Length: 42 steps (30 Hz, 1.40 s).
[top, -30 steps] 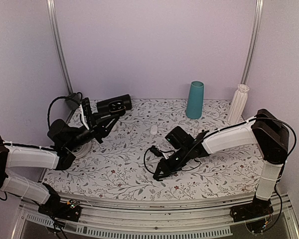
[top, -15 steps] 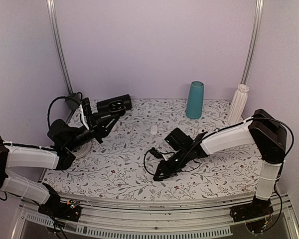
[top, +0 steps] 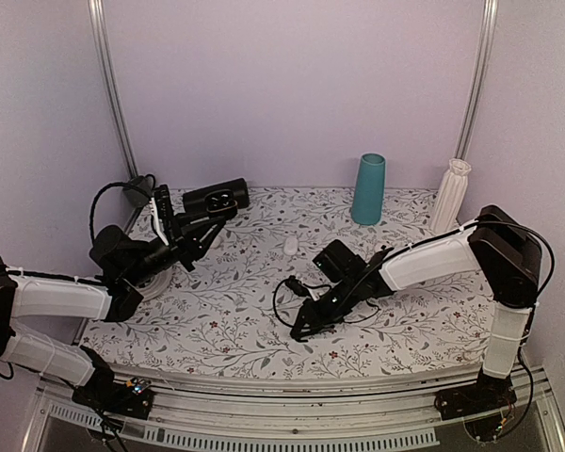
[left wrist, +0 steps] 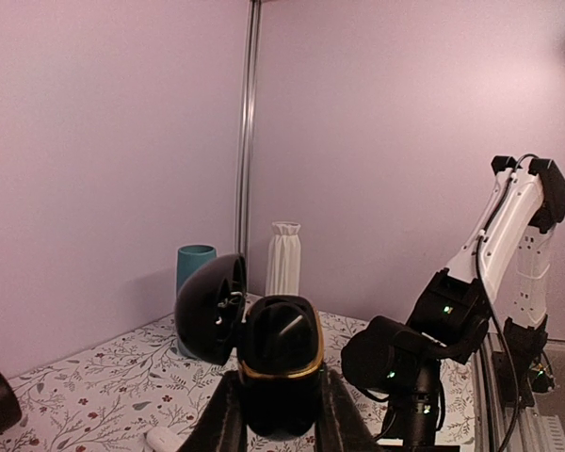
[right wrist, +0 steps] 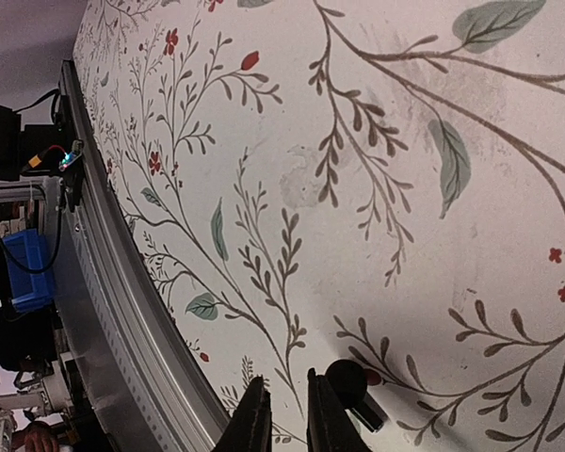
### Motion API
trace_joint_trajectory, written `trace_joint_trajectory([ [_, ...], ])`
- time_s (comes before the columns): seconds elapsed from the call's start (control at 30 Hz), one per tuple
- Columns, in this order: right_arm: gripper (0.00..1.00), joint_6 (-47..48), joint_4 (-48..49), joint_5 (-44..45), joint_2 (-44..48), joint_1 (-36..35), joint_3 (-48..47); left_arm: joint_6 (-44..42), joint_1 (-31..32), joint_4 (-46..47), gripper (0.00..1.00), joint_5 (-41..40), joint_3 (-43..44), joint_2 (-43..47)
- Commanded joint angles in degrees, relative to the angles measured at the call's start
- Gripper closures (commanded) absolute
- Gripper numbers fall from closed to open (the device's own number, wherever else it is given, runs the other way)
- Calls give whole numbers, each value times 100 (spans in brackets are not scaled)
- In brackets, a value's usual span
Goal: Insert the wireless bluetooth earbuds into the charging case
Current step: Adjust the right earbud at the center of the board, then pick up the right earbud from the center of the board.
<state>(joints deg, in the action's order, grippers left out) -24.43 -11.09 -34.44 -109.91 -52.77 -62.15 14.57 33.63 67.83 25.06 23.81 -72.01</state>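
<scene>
The charging case (left wrist: 281, 363), black with a gold rim, stands upright between the fingers of my left gripper (left wrist: 281, 395), which is shut on it. Its lid (left wrist: 210, 308) hangs open to the left. In the top view the case (top: 218, 199) is held high at the back left. My right gripper (right wrist: 288, 381) is low over the table near the front edge, its jaws nearly together with nothing between them. One black earbud (right wrist: 350, 384) with a short stem lies on the table against the outer side of the right finger. No other earbud shows.
A small white rounded object (top: 290, 247) lies mid-table. A teal cup (top: 368, 188) and a white ribbed vase (top: 450, 196) stand at the back right. A black cable (top: 282, 297) loops beside the right arm. The metal front rail (right wrist: 122, 311) runs close to the right gripper.
The right arm has shifted slightly, its gripper staying low near the front. The left arm and the case have not moved.
</scene>
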Motion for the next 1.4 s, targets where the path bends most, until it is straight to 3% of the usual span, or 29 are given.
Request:
trace_joint_trajectory([
  [0.0, 85, -86, 176, 110, 4, 114, 66, -85, 56, 11, 100, 4, -7, 44],
  [0.97, 85, -144, 37, 564, 483, 171, 130, -83, 55, 19, 100, 12, -8, 27],
  [1.3, 82, -198, -723, 1619, 820, 55, -56, -77, 56, 81, 100, 17, -17, -23],
  [1.37, 77, -236, -1021, 2040, 794, -55, -231, -86, 56, 96, 100, 12, -25, -37],
])
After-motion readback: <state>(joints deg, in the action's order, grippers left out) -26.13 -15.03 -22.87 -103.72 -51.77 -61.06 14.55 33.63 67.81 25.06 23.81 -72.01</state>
